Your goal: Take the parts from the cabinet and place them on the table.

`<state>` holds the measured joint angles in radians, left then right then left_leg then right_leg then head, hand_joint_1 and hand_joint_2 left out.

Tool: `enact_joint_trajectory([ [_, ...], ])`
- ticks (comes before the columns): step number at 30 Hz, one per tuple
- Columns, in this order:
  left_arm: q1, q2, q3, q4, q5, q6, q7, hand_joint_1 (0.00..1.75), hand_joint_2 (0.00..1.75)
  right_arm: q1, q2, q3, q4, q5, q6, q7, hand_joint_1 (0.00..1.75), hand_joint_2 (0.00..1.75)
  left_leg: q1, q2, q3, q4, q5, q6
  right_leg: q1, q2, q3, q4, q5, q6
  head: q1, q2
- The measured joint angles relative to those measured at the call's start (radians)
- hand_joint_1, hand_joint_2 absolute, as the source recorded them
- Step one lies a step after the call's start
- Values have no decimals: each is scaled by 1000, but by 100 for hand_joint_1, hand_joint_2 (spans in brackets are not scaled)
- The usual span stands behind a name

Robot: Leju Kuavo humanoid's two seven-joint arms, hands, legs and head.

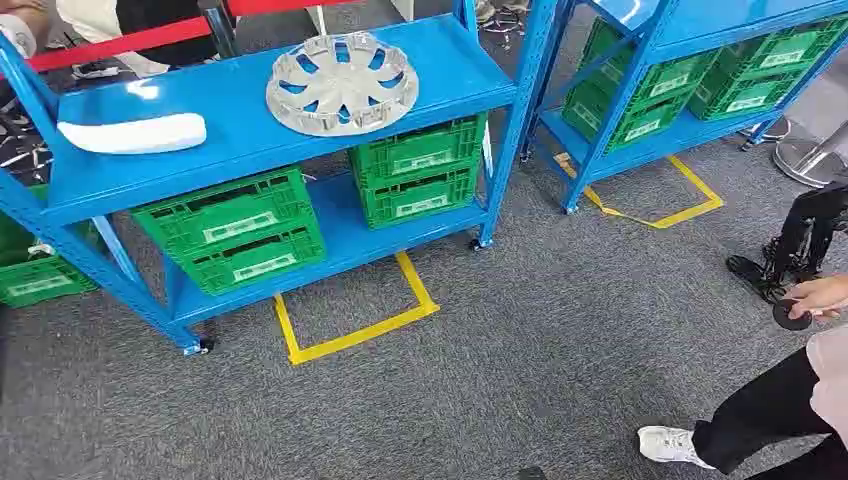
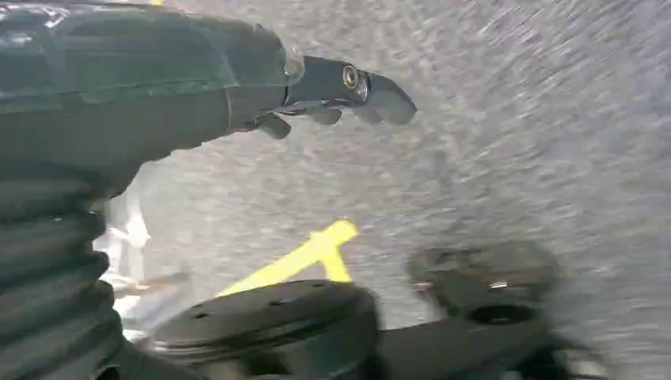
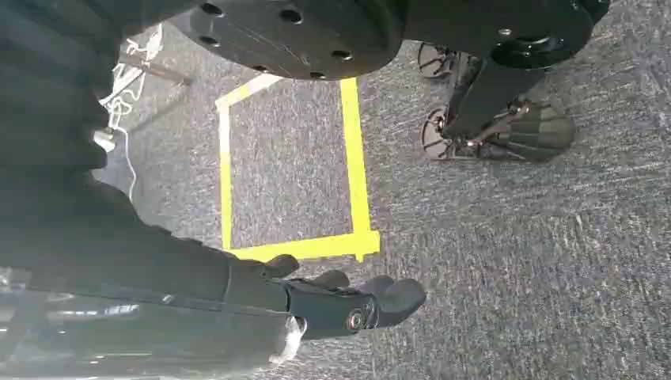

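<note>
The left hand (image 2: 316,91) hangs at the robot's side over the grey carpet (image 1: 520,360). It holds nothing; its dark fingers (image 2: 380,99) lie together and a little bent, and I judge it loosely released, not clenched. The left wrist view is blurred, so I cannot say more about it. The right hand (image 3: 348,305) hangs the same way above the carpet, with nothing in it and its fingers (image 3: 396,297) only slightly curled, near a square of yellow tape (image 3: 356,174) on the floor.

The parts are on the top shelf of the blue rack (image 1: 300,140), which serves here as the cabinet. A silver wheel cover (image 1: 342,82) lies flat near the middle of the shelf. A long white part (image 1: 132,133) lies toward the shelf's left end, well apart from the wheel cover. Green crates (image 1: 232,228) stand on the lower shelf.

I judge that the task is at its beginning: nothing is taken yet, and the step in hand is to come close to the rack. To do it well, the robot should stand squarely before the shelf, probably at the yellow mark (image 1: 350,320) on the floor, before it lifts an arm. The wheel cover is wide and thin, so two hands at opposite rims seem safer than one. A person (image 1: 770,420) stands near on the right, so the arms should rise slowly.
</note>
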<state>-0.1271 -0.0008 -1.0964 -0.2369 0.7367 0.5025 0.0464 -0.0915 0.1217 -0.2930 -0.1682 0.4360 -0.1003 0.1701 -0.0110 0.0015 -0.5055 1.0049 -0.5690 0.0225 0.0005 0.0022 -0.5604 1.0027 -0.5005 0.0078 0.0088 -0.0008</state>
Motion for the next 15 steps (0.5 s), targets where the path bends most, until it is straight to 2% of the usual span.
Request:
enact_joint_trajectory([
  [3,-9,23,19,-2,83,43,-168,0,175,0,0,0,0,-7,-2,-7,0,175,0,-1,1,0,0,0,0,0,0,0,0,0,0,0],
  [6,-42,70,53,-17,116,93,-272,0,175,0,0,0,0,-13,-3,-16,0,175,1,-4,1,0,0,-1,0,0,1,0,0,0,1,0],
  [8,-55,120,92,-54,96,150,-322,0,175,0,-1,0,0,-21,-5,-20,0,175,1,-4,2,0,1,-1,0,0,1,0,0,0,1,0],
  [9,-57,164,133,-100,24,181,-310,0,175,0,-2,0,0,-28,-5,-22,0,175,1,-4,2,0,1,-1,1,0,1,0,0,0,0,0],
  [11,-32,218,217,-198,-153,193,-251,0,175,0,-2,0,0,-39,-6,-24,0,175,1,-4,4,0,1,-2,1,0,2,1,0,0,0,0],
  [12,-11,244,282,-287,-229,196,-216,0,175,1,-2,0,0,-44,-6,-24,0,175,1,-5,4,0,1,-2,1,0,2,1,0,0,-3,0],
  [15,44,303,434,-555,-295,191,-166,0,175,2,-2,0,0,-60,-7,-24,0,175,1,-14,3,0,2,-4,1,-3,3,1,0,-1,-5,0],
])
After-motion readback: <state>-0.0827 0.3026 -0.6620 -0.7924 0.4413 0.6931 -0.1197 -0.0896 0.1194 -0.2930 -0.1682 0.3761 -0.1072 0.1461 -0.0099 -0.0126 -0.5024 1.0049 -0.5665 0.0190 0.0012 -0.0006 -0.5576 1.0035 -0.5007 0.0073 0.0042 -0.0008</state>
